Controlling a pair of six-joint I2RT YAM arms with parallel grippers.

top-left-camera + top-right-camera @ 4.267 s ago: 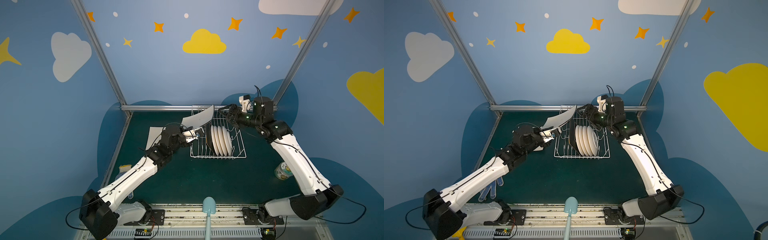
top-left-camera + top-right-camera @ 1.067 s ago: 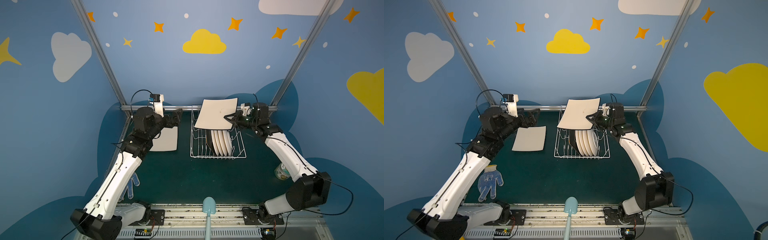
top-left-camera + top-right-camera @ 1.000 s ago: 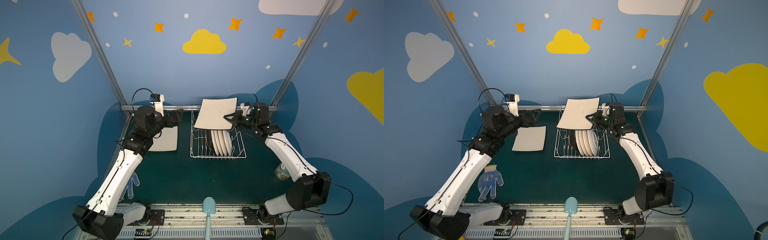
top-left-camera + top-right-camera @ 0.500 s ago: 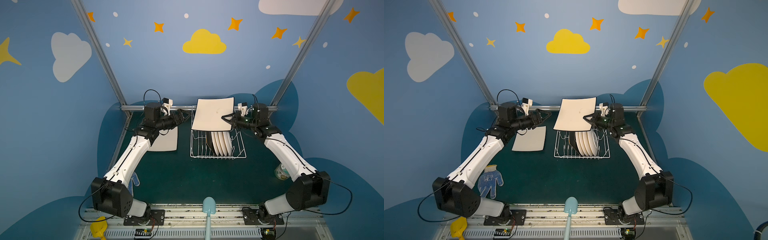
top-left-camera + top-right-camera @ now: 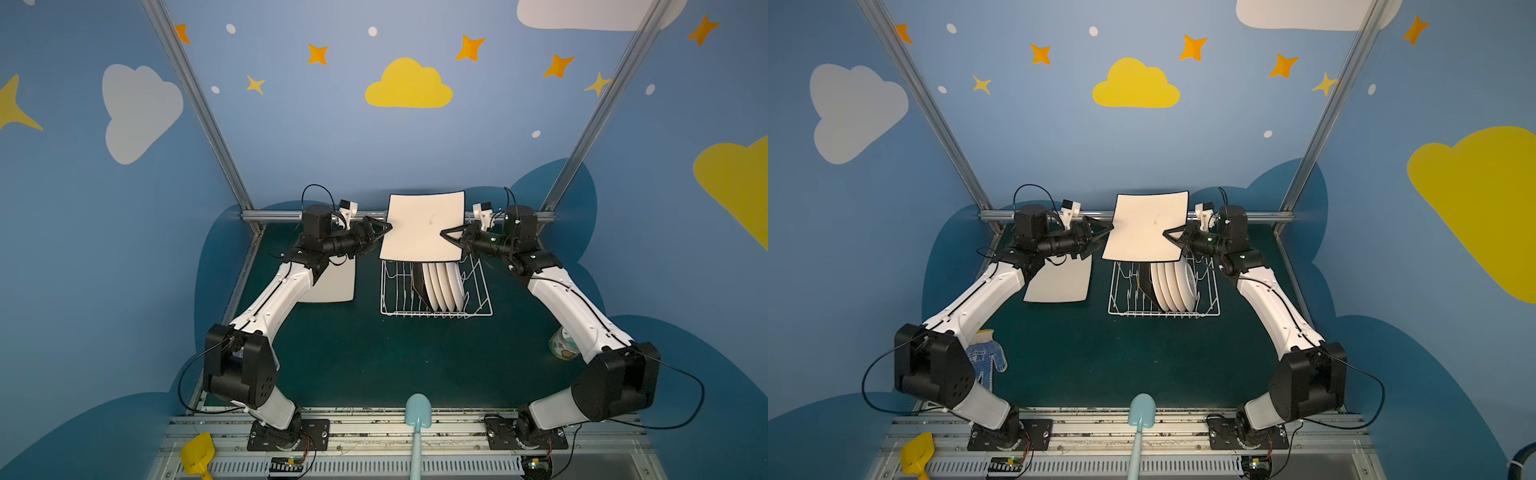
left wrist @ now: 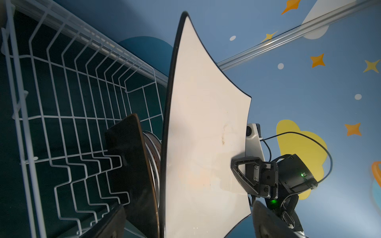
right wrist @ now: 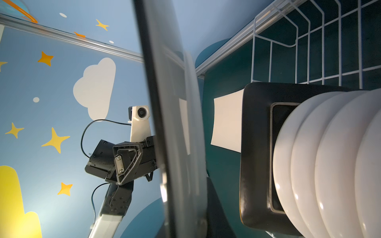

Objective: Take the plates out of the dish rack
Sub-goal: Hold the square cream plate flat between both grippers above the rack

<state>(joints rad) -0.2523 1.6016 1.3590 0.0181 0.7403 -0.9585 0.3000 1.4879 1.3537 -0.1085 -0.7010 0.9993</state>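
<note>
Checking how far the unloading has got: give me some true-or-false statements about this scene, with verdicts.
1. The right pincer is shut on the raised cream square plate. True.
2. The left pincer also grips that plate. False: its jaws stand open at the plate's edge.
3. The white wire dish rack is empty. False: a black square plate and round white plates stand in it.
4. A second cream square plate lies flat on the green table beside the rack. True.

Robot lab booth, blue walls painted with clouds and stars, metal posts, left arm and right arm bolted to a rail, green mat.
</note>
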